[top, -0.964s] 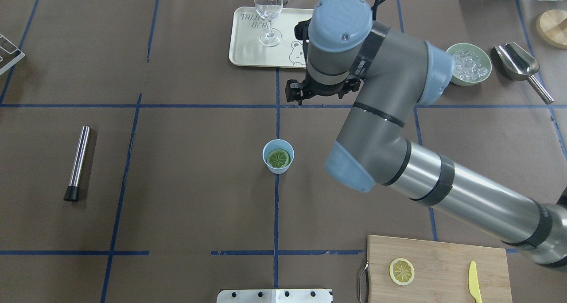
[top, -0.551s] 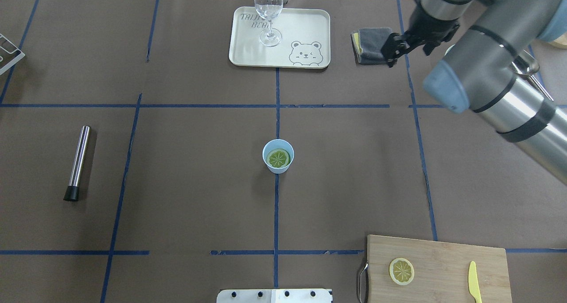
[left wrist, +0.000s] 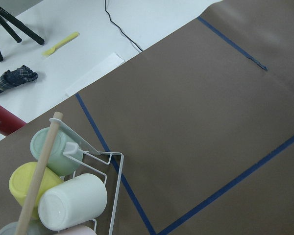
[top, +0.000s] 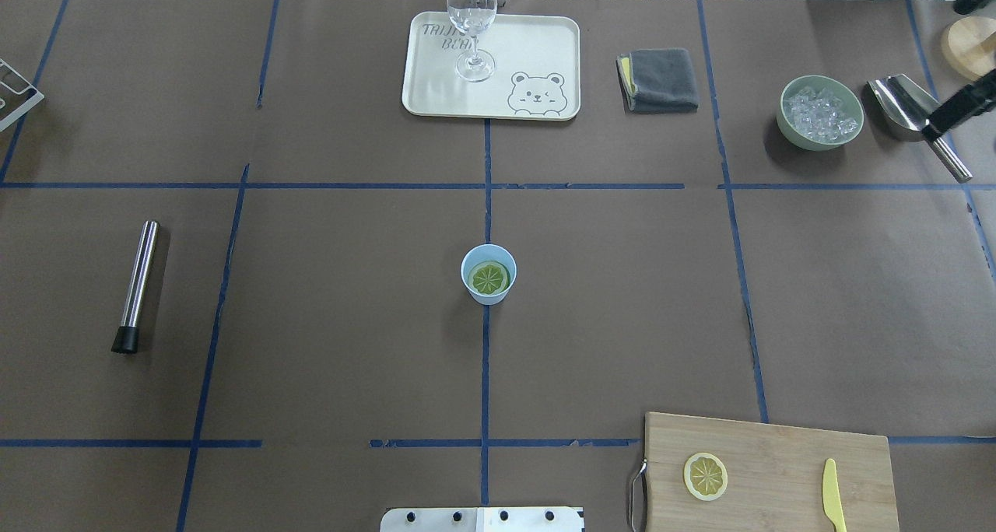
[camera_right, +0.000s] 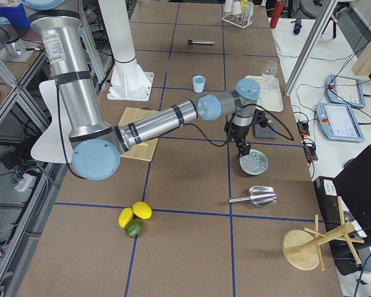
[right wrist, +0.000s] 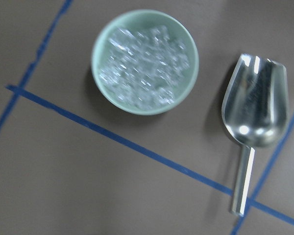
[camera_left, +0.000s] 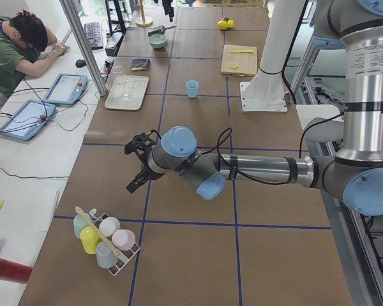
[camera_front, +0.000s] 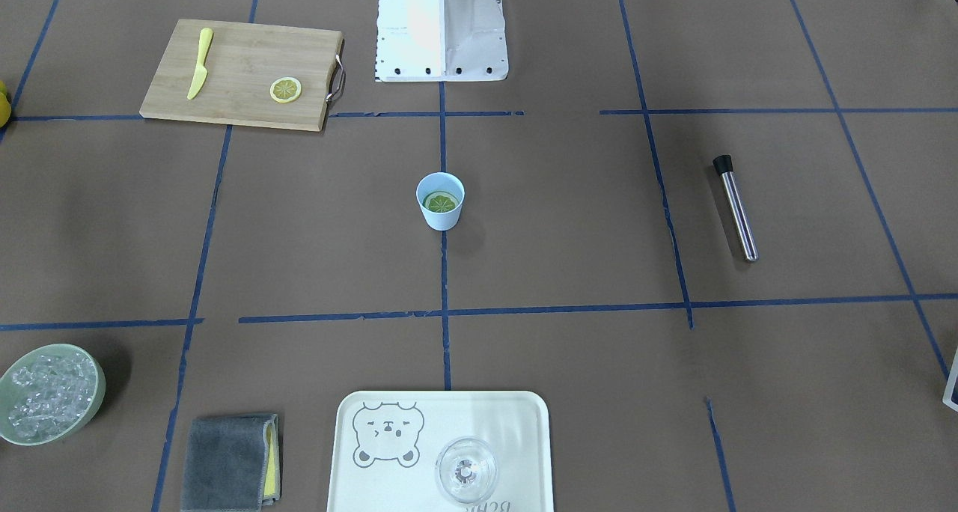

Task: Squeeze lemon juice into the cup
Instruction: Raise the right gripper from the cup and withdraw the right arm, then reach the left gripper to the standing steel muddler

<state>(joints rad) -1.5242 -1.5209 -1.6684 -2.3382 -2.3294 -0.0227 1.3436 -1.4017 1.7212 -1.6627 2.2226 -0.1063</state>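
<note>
The light-blue cup [top: 489, 275] stands upright at the table's centre, and one lemon slice [top: 490, 278] lies flat inside it; both also show in the front view, the cup [camera_front: 440, 211] and the slice [camera_front: 440, 200]. A second, alike slice [top: 706, 476] lies on the cutting board. My right gripper [camera_right: 242, 150] hangs over the ice bowl, far from the cup; it is open. My left gripper [camera_left: 132, 186] hovers near the mug rack at the table's left end; it is open. Neither wrist view shows fingers.
A wooden cutting board [top: 778, 446] with a yellow knife [top: 832, 505] lies front right. A pale green bowl of ice [top: 820, 112], a metal scoop [top: 906, 108], a grey cloth [top: 661, 79], a tray [top: 529, 50] with a clear glass [top: 472, 26], a steel muddler [top: 138, 283] and a mug rack [left wrist: 108, 161] are around.
My right arm has swung from above the table's centre to the far right, over the ice bowl. The cup and both slices have not moved.
</note>
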